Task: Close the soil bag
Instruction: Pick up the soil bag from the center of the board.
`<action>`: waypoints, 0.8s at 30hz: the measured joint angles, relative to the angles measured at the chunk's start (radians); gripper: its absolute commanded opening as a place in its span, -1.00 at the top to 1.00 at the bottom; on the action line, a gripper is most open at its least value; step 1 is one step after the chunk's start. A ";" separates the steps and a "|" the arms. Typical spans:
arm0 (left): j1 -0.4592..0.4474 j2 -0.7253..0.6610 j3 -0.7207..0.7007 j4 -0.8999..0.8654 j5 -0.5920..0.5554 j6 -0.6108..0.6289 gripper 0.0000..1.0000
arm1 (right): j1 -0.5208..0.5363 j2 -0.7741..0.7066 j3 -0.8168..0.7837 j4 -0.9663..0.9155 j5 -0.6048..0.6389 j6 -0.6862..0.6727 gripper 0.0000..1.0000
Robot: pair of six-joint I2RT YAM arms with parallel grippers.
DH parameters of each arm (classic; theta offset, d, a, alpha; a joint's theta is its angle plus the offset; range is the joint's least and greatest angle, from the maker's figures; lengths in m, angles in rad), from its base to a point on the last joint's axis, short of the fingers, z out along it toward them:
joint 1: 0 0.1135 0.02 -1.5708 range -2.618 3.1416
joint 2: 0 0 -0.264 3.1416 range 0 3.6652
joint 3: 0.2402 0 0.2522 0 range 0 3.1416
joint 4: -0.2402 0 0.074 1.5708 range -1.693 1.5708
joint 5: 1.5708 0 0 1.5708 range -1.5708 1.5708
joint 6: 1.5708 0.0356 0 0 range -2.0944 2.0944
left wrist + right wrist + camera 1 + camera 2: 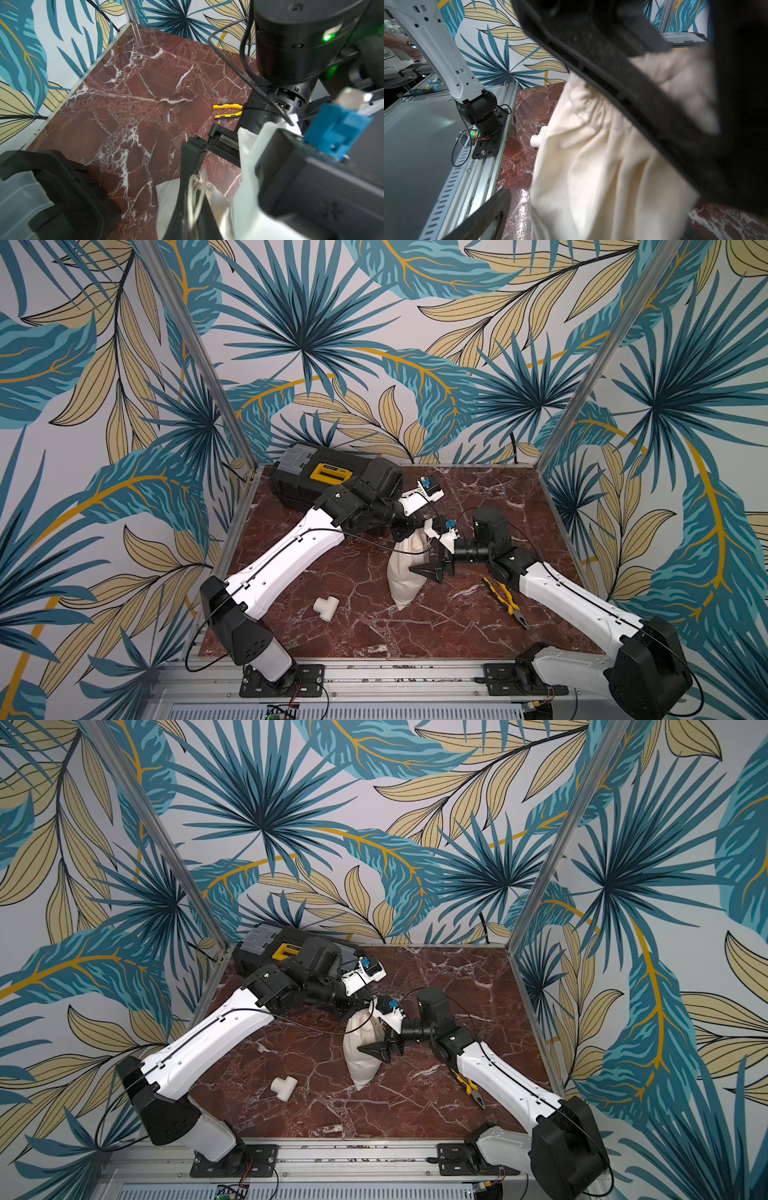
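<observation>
The soil bag (405,572) hangs upright over the middle of the surface (353,635). Its long axis runs almost straight from the plump bottom up to where the gathered neck ends. That axis is what my next move turns on. My left fingers (185,187) sit at the neck end and are almost closed. The thin cord (195,193) loops along them with its knot just beside, so I judge that they pinch the cord, though the wrist view does not show the pinch point cleanly. My right fingers (428,570) come in from 3 o'clock, pointing toward 9 o'clock, crosswise to the bag. They are spread wide and hold nothing. In the right wrist view one finger crosses over the puckered cloth below the hem and the other hangs well clear on the far side of the bag (591,155), so the upper part of the sack lies between them. I cannot tell whether the upper finger presses the cloth or only passes over it. The right arm is placed to clamp across the neck. As I judge it, the left should then draw the cord away along the axis, upward. A sideways pull would drag the bag instead of cinching it.
</observation>
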 measured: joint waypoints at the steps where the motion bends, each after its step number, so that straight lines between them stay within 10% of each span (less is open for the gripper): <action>1: 0.002 0.000 0.000 0.000 -0.001 -0.001 1.00 | 0.000 0.000 -0.008 0.013 0.005 0.010 -0.76; 4: 0.008 0.000 0.000 0.003 -0.003 -0.007 1.00 | 0.000 0.000 -0.020 0.035 0.019 0.032 -0.30; 8: 0.010 0.000 -0.001 0.004 -0.003 -0.014 1.00 | 0.001 0.001 -0.021 0.047 0.040 0.047 1.00; 24: 0.082 -0.083 -0.285 0.177 -0.010 -0.100 0.90 | 0.010 -0.060 -0.101 0.118 0.163 0.098 1.00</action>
